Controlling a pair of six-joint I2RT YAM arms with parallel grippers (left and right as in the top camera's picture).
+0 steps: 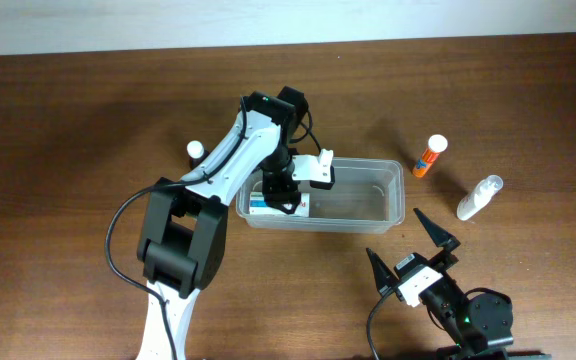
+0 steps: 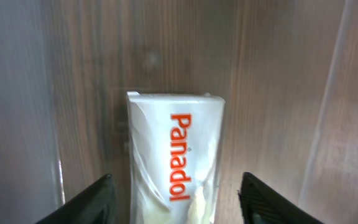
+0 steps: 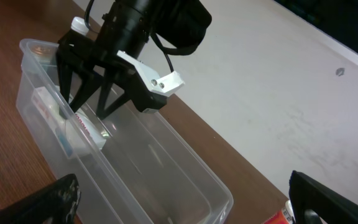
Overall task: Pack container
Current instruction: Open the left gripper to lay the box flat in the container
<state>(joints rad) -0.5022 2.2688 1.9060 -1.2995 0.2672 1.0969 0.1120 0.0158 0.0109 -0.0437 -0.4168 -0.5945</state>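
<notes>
Nearest, the right gripper (image 1: 392,231) hovers over the brown wooden table (image 1: 88,120) with its fingers spread as wide as they go, holding and touching nothing. Just ahead of its fingertips stands the container (image 1: 400,195), a clear rectangular plastic tub with rounded corners and a rim. It looks light, thin-walled and slick, so it would probably flex under a squeeze and slide on the wood if nudged. The stiffer rim, pinched over one wall, seems the safest place to take hold.

At the tub's far end the left gripper (image 3: 91,109) reaches down inside. Its fingers stand apart on either side of a white cardboard Panadol box (image 2: 173,149) lying flat on the tub floor, with a gap visible on each side, so nothing is clamped.

Beyond the right gripper, outside the tub, lie a white bottle (image 1: 480,197) and an orange-and-white tube (image 1: 430,157).
</notes>
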